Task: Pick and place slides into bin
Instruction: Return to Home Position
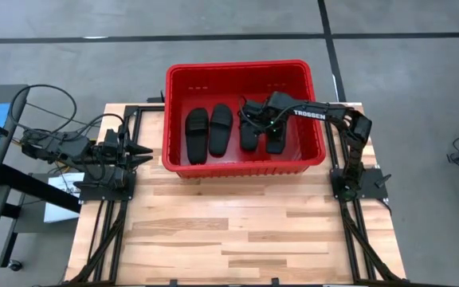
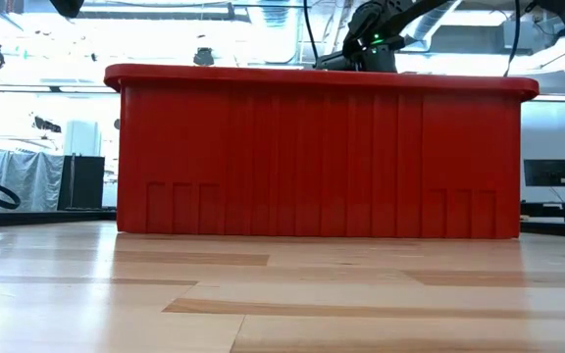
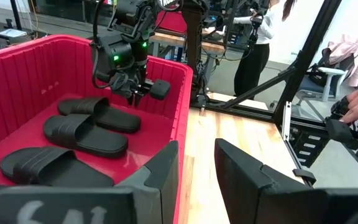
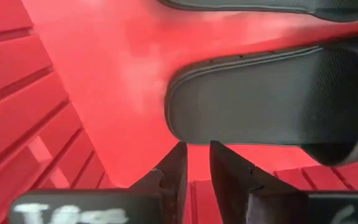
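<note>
Hovering inside the bin (image 1: pixel 237 67) on the wooden table (image 1: pixel 237 223), the right pincer (image 4: pixel 197 146) gapes slightly, empty.

The high view looks straight down on the bin (image 1: pixel 236 68) from far above. The low view faces its long side wall, level and close. The left wrist view looks in from beside it, and the right wrist view sits inside, near its floor.

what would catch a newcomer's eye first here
The big red bin stands at the far middle of the table, with four black slides lying on its floor in two pairs. The right gripper hangs low inside it by the right pair, while the left gripper waits outside the bin's left wall.
</note>
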Available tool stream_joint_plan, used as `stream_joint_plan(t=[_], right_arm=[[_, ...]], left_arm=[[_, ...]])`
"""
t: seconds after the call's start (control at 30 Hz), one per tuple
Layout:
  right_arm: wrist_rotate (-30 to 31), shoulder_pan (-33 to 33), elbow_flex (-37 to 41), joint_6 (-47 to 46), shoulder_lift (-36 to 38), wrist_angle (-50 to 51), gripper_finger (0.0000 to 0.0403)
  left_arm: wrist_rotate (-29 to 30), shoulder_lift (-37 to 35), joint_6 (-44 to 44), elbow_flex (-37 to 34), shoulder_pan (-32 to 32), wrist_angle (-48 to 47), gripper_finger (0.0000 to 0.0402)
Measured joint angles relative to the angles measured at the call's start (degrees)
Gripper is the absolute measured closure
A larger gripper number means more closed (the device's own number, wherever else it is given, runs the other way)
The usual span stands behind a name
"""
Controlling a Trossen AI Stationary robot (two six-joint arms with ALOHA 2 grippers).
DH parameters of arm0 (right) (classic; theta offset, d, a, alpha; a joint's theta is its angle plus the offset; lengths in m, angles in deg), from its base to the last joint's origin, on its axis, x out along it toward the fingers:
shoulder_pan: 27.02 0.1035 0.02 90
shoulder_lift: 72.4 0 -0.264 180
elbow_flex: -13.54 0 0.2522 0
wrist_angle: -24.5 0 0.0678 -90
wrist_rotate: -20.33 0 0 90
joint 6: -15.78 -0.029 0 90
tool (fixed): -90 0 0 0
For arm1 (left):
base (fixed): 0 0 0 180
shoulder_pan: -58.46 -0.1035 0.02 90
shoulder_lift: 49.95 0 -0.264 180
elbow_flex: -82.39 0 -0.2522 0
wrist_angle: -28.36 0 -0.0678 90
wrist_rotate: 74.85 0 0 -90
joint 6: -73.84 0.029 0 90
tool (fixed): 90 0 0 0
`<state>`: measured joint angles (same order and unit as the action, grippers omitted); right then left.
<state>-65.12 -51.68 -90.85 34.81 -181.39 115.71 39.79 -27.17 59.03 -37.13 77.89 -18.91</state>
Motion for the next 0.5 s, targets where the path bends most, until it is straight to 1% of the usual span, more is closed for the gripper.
stream_joint_plan(t=[0.3, 0.5], right_arm=[[0.13, -0.23, -0.04, -0.57, 1.07, -0.06, 0.0342], [3.5, -0.75, -2.87, -0.62, 4.98, -0.23, 0.0342]], left_arm=[[-0.05, 0.0, 0.0, 0.0, 0.01, 0.0, 0.0308], [0.12, 0.0, 0.0, 0.0, -0.01, 0.72, 0.0308]])
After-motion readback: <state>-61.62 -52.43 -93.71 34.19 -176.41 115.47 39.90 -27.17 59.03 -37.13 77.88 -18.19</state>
